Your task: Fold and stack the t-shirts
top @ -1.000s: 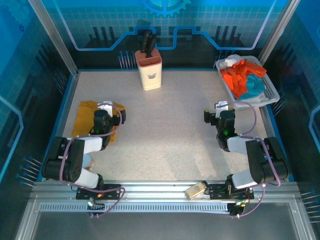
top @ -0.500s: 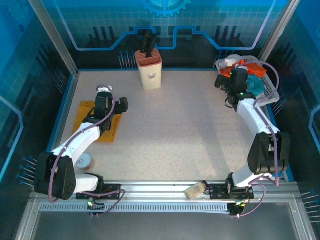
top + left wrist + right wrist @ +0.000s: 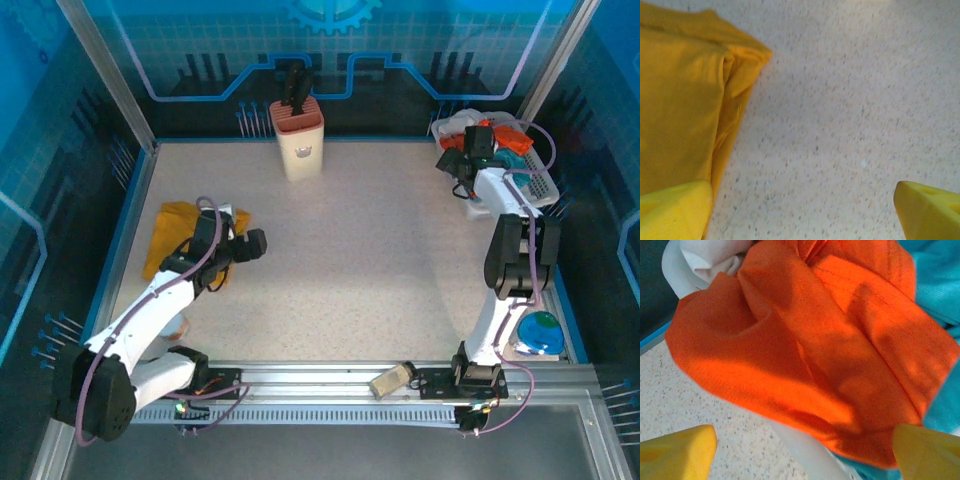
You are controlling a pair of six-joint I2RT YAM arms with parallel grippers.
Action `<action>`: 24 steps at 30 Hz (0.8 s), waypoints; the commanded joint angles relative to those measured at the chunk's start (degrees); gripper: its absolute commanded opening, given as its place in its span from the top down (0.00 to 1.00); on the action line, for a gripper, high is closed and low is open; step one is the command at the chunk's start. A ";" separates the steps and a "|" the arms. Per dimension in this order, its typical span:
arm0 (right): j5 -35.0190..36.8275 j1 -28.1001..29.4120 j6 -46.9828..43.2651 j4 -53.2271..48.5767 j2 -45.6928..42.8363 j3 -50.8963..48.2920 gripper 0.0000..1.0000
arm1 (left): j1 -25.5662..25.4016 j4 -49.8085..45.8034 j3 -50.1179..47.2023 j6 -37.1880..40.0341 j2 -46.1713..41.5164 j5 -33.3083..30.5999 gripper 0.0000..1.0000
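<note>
Top external view: the cream plastic knife block with a reddish top (image 3: 298, 140), at upper centre, carries a small dark mark on its front, too small to read. One mustard yellow fabric t-shirt (image 3: 175, 225) lies flat on the speckled beige table (image 3: 360, 260) at centre left. The left tool (image 3: 238, 248) hangs just beside the shirt's right edge. One bright orange fabric t-shirt (image 3: 503, 133) sits bunched in the single white mesh basket (image 3: 540, 180) at upper right, with a teal-blue cloth (image 3: 517, 157) and a white cloth (image 3: 458, 122). The right tool (image 3: 465, 155) is at the basket's left rim.

Left wrist view: the left tool (image 3: 800, 215) is spread wide and grasps nothing; its two yellow fingertips (image 3: 675, 210) show in the bottom corners. The yellow t-shirt (image 3: 680, 100) fills the left side, bare table (image 3: 850, 100) the right.

Right wrist view: the right tool (image 3: 802, 452) is likewise spread wide with nothing between its two fingertips (image 3: 927, 452), and the orange t-shirt (image 3: 815, 340) is draped over the basket rim (image 3: 802, 447).
</note>
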 commanded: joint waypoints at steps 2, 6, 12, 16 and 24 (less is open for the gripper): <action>-0.60 -1.37 -0.55 3.07 3.97 3.73 0.11 | -0.71 -2.97 -2.38 -2.79 -3.63 2.85 0.06; -1.34 -2.56 -0.28 3.81 6.84 6.22 0.17 | -0.96 -2.39 -4.01 -4.37 -5.60 3.85 0.07; -5.07 -4.38 0.25 9.39 6.50 4.74 0.37 | -1.49 -2.49 -4.64 -4.90 -5.92 4.29 0.08; -5.97 -4.75 -0.35 10.84 6.07 4.84 0.66 | -1.76 -2.55 -4.61 -5.27 -5.92 4.49 0.09; -6.25 -4.12 -1.66 11.22 -1.72 0.85 1.00 | -2.19 -1.49 -4.72 -6.00 -5.53 5.49 0.10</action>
